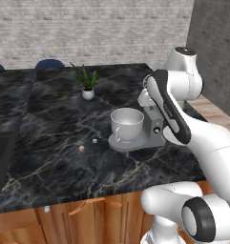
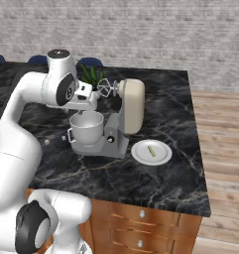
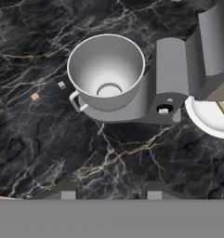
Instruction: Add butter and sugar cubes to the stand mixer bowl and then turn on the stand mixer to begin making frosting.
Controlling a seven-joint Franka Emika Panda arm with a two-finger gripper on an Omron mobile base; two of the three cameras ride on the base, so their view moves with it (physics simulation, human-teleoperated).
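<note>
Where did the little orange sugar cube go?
The orange sugar cube lies on the black counter, left of the stand mixer bowl, beside the white one.

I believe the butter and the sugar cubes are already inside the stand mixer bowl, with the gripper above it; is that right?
Not quite. The hand view shows the stand mixer bowl empty; the butter lies on the white plate, and the sugar cubes lie on the dark counter beside the bowl. The gripper is indeed above, its fingers apart and holding nothing.

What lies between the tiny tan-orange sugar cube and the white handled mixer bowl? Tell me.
The tiny white sugar cube lies between the tan-orange sugar cube and the white cup-shaped mixer bowl; the rest is bare black marble counter. The hand view shows it.
</note>
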